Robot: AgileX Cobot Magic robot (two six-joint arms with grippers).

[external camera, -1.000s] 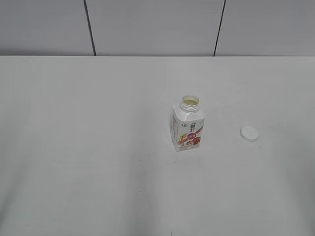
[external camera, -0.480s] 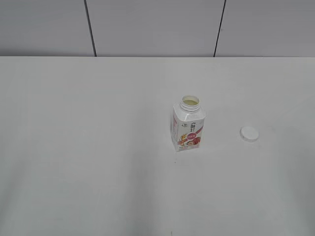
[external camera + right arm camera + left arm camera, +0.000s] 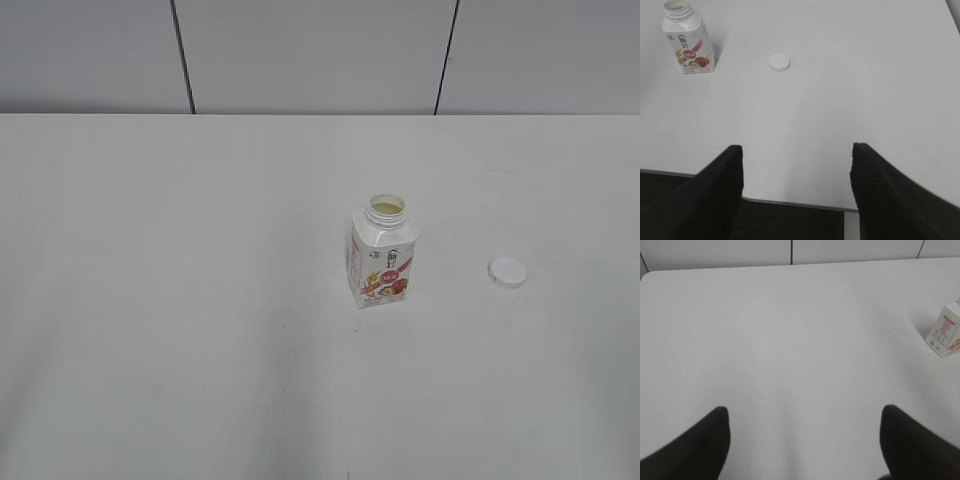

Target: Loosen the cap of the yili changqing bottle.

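Note:
The yili changqing bottle (image 3: 382,263) stands upright near the table's middle, its threaded neck open with no cap on it. It also shows in the right wrist view (image 3: 687,42) and at the right edge of the left wrist view (image 3: 946,330). The white cap (image 3: 507,272) lies flat on the table to the bottle's right, apart from it, and shows in the right wrist view (image 3: 779,62). My left gripper (image 3: 803,412) is open and empty over bare table. My right gripper (image 3: 796,150) is open and empty over the table's near edge. Neither gripper shows in the exterior view.
The white table (image 3: 200,300) runs back to a grey panelled wall (image 3: 300,50). The table's near edge (image 3: 790,204) shows in the right wrist view, with dark floor below it.

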